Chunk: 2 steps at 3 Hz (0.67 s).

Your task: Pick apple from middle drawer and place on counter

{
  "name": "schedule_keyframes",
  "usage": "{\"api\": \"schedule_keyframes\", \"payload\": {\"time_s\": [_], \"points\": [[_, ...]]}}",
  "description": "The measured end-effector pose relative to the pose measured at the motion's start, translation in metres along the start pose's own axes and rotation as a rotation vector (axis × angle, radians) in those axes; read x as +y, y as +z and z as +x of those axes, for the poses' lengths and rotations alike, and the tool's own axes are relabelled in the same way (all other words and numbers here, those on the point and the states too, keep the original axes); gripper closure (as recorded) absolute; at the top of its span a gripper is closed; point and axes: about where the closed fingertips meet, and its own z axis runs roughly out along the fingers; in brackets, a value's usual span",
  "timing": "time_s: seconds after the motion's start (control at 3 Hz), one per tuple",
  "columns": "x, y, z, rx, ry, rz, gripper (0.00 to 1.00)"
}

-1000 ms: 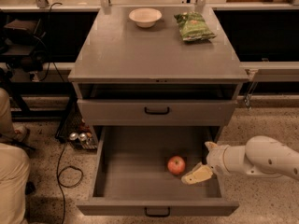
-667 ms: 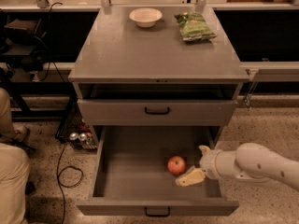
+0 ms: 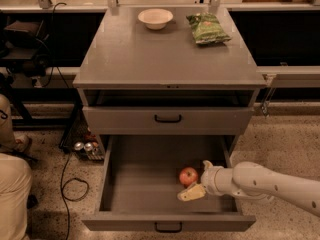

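Observation:
The apple [image 3: 188, 175], small and red, lies on the floor of the open middle drawer [image 3: 135, 184], right of its centre. My gripper [image 3: 199, 179] is inside the drawer, just right of the apple. It is open, with one pale fingertip [image 3: 192, 193] in front of the apple and the other [image 3: 206, 164] behind it to the right. The white arm [image 3: 270, 184] comes in from the right over the drawer's side wall. The counter [image 3: 165, 54] is the flat grey top of the cabinet above.
A white bowl [image 3: 155, 18] and a green snack bag [image 3: 207, 28] sit at the back of the counter. A shut drawer front with a black handle [image 3: 167, 118] is above the open drawer. A person's legs [image 3: 12, 194], cables and cans [image 3: 84, 146] are on the left floor.
The arm has moved left and further into the drawer, bringing the gripper from the drawer's right side up beside the apple. The apple has not moved.

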Motion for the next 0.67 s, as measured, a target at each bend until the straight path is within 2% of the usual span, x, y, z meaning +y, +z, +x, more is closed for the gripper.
{"api": "schedule_keyframes", "payload": {"time_s": [0.33, 0.67], "points": [[-0.010, 0.036, 0.016, -0.007, 0.034, 0.017, 0.00], [-0.016, 0.058, 0.027, -0.013, 0.059, 0.024, 0.00]]}}
